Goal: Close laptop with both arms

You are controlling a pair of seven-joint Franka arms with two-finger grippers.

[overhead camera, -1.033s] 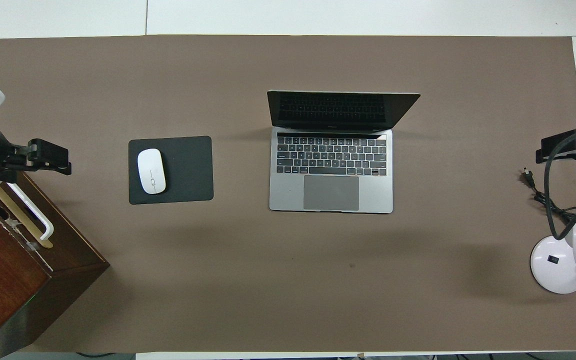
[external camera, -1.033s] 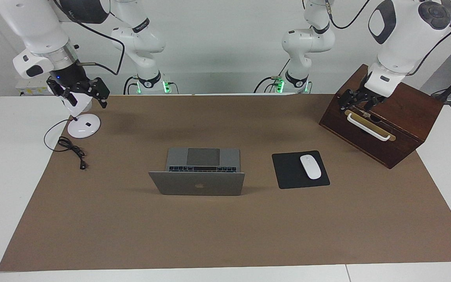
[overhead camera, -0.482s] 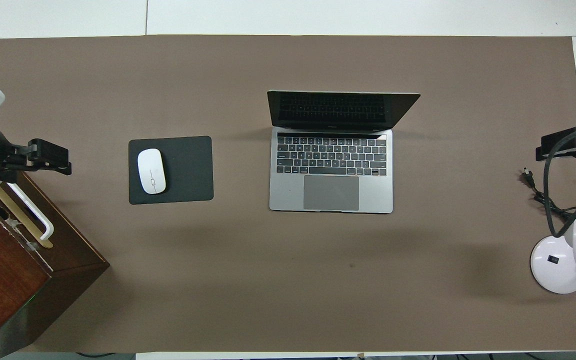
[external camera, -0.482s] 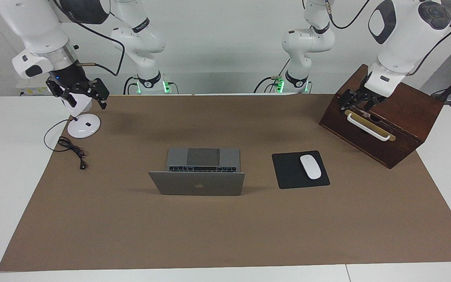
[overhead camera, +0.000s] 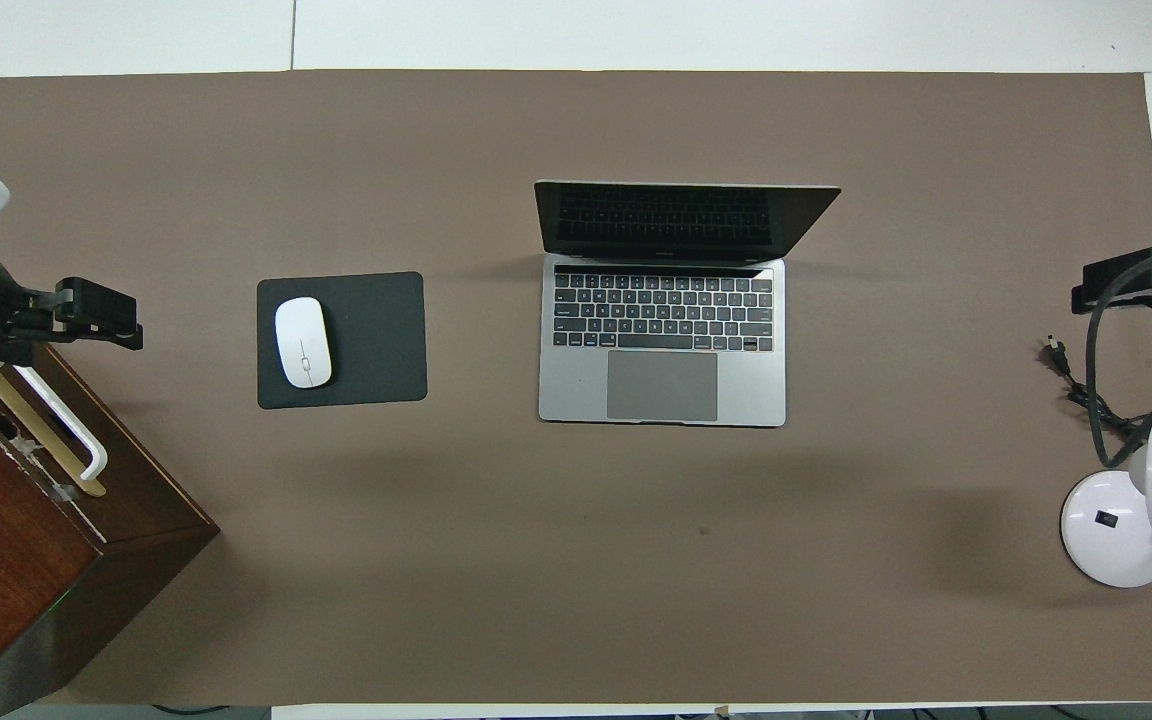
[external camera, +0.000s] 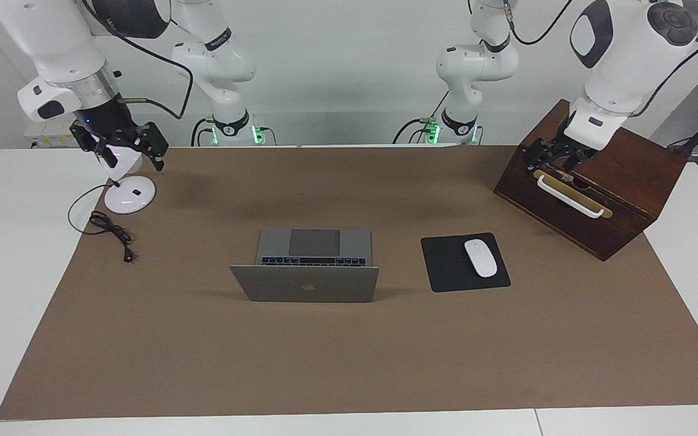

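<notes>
Laptop open, well apart from both grippers. Left gripper over wooden box, right gripper over lamp; finger state: cannot tell. Risk: uneven lid push skews laptop.

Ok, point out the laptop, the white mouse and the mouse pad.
laptop [overhead camera: 662, 385]: overhead view, on the trackpad.
white mouse [overhead camera: 303, 343]: overhead view, on its top shell.
mouse pad [overhead camera: 381, 340]: overhead view, on bare black surface beside the mouse.
</notes>
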